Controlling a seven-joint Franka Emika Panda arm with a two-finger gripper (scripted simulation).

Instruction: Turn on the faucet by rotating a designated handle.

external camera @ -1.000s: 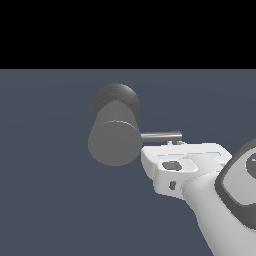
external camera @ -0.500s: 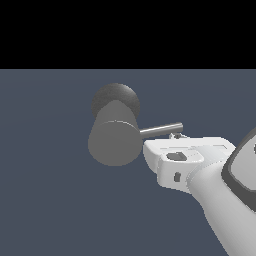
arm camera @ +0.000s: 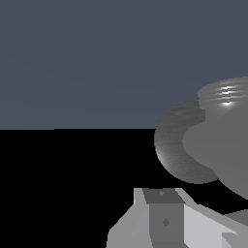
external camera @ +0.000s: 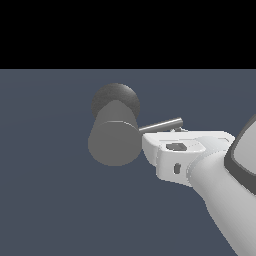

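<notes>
your gripper (external camera: 172, 136) at 3 o'clock of the faucet (external camera: 114, 141), just under the handle (external camera: 161, 125), finger spread unclear, you cannot tell

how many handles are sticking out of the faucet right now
1. A single handle projects from the side of the faucet toward the exterior view's right, just above the hand. Another could be hidden behind the cylinder body.

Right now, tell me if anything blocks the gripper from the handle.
Nothing visible does. In the exterior view the gripper sits just beneath the handle, beside the faucet; whether they touch cannot be told.
</notes>
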